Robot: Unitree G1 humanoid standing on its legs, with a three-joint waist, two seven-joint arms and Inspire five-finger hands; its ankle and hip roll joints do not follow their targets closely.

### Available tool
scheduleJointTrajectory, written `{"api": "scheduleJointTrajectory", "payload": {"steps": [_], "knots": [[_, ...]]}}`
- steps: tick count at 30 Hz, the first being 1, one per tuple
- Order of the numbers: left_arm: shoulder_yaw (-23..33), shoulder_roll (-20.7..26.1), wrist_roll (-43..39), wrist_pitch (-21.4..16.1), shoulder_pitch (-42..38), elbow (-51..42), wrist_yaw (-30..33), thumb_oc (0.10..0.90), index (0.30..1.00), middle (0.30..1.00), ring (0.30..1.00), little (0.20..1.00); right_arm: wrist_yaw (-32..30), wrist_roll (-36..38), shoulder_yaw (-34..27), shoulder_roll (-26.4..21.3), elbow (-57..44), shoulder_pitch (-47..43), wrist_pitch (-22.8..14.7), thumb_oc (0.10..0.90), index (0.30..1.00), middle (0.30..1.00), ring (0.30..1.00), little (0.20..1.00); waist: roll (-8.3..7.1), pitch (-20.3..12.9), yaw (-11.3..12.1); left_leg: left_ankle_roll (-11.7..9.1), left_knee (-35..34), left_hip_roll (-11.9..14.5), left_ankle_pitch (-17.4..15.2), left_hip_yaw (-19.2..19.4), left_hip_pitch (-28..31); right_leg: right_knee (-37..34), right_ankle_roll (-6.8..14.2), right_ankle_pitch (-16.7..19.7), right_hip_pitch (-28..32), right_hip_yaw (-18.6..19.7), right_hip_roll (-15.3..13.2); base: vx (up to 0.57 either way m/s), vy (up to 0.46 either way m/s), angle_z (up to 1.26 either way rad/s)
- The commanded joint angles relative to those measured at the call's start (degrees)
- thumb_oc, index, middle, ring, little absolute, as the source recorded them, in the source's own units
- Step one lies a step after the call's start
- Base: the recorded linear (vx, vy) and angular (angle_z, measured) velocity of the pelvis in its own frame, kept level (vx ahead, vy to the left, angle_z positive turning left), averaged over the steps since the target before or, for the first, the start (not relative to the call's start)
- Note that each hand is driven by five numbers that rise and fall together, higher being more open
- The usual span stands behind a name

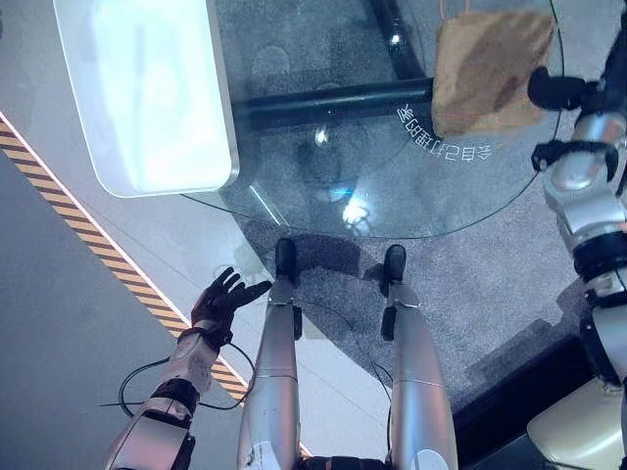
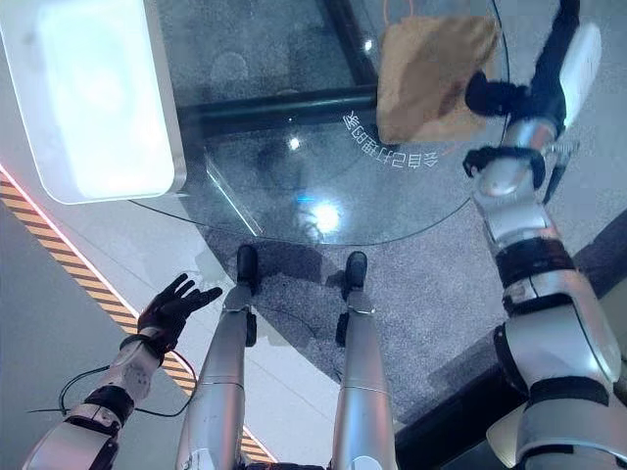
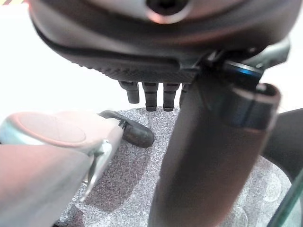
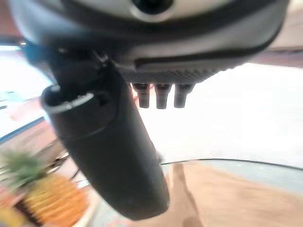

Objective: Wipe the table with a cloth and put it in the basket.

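A brown cloth (image 1: 490, 69) lies flat on the round glass table (image 1: 372, 186), near its far right rim. My right hand (image 2: 502, 96) is at the cloth's right edge with its thumb above the cloth, and its fingers are straight in the right wrist view. That view has the cloth (image 4: 227, 198) just past the thumb. My left hand (image 1: 220, 299) hangs low beside the table at the lower left, fingers spread and holding nothing.
A bright white slab with rounded corners (image 1: 147, 88) overlaps the table's left side. A yellow-and-black striped strip (image 1: 118, 279) runs across the floor at the left. A pineapple (image 4: 52, 198) shows at the lower left in the right wrist view.
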Motion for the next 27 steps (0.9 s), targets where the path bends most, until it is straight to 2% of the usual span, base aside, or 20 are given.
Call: {"api": "scheduleJointTrajectory", "payload": {"steps": [1, 11, 18, 27], "knots": [[0.34, 3.76, -1.31, 0.11, 3.91, -0.21, -0.19, 0.800, 0.900, 0.900, 0.900, 0.900, -0.25, -5.17, 2.41, -7.69, -3.62, -7.39, 0.26, 0.800, 0.900, 0.900, 0.900, 0.900, 0.48, -1.23, 0.98, 5.01, -1.49, -6.03, -0.19, 2.45, 0.41, -3.36, -3.75, -0.94, 2.52, -6.50, 4.11, 0.00, 0.000, 0.00], [0.05, 5.03, -1.13, 1.12, 4.45, -2.40, -0.50, 0.800, 0.900, 0.900, 0.900, 0.900, 7.92, -9.68, 12.25, -7.65, -2.23, -16.02, 9.09, 0.800, 0.900, 0.900, 0.900, 0.900, 0.68, -1.23, 2.29, 5.01, -1.17, -6.45, -0.05, 1.63, -0.61, -2.96, -4.26, -1.45, 1.74, -7.12, 4.13, 0.00, -0.014, 0.03], [-0.24, 5.42, -0.73, 1.34, 5.35, -3.55, -0.38, 0.800, 0.900, 0.900, 0.900, 0.900, 14.60, -8.98, 16.70, -7.26, -0.28, -19.57, 14.23, 0.800, 0.900, 0.900, 0.900, 0.900, 0.63, -1.23, 3.02, 5.06, -1.19, -6.65, 0.26, 1.10, -0.79, -2.53, -4.53, -1.43, 1.51, -7.34, 4.36, 0.01, -0.013, 0.03], [-0.37, 5.74, -0.38, 1.52, 5.72, -4.12, -0.79, 0.800, 0.900, 0.900, 0.900, 0.900, 21.05, -10.48, 19.26, -6.61, 4.99, -21.40, 16.67, 0.800, 0.900, 0.900, 0.900, 0.900, 0.97, -1.23, 3.87, 5.12, -1.14, -6.71, 0.69, 0.65, -1.32, -1.57, -4.65, -1.46, 0.75, -7.69, 4.24, 0.00, 0.000, 0.00]]}}
